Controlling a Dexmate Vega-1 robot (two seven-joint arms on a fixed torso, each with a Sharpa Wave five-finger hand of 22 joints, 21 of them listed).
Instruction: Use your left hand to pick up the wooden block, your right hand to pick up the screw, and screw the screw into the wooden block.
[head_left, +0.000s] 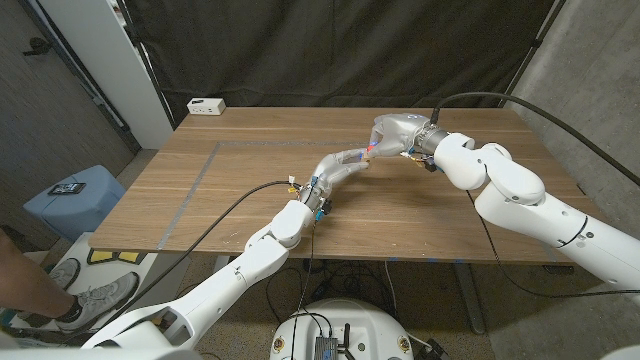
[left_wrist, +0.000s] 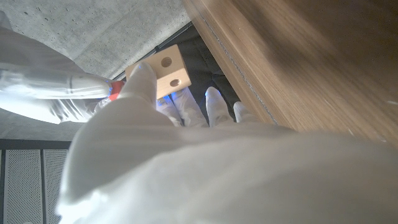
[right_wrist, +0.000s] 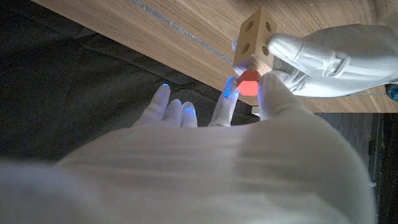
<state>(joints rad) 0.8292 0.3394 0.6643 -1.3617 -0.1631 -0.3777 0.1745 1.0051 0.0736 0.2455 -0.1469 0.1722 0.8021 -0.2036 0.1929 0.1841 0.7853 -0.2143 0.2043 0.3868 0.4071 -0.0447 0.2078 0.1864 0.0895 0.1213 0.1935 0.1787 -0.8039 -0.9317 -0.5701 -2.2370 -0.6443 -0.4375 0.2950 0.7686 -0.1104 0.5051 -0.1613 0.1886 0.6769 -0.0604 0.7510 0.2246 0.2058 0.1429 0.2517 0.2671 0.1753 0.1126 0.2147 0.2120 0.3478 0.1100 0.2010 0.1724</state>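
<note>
A wooden table (head_left: 250, 175) (pale tape lines (head_left: 200, 175) on its top) carries a white box (head_left: 206, 105).

You will find no text, label, brand, number or sign that you can read in these pictures; nothing is printed on the block (right_wrist: 254, 41) or the screw (right_wrist: 249, 83).

A pale, square-edged wooden block (right_wrist: 255, 40) with round holes in its faces is being held up above the table, tilted. A screw with a red-orange faceted head (right_wrist: 249, 83) is sitting against the block's upper face, its shank hidden.
</note>
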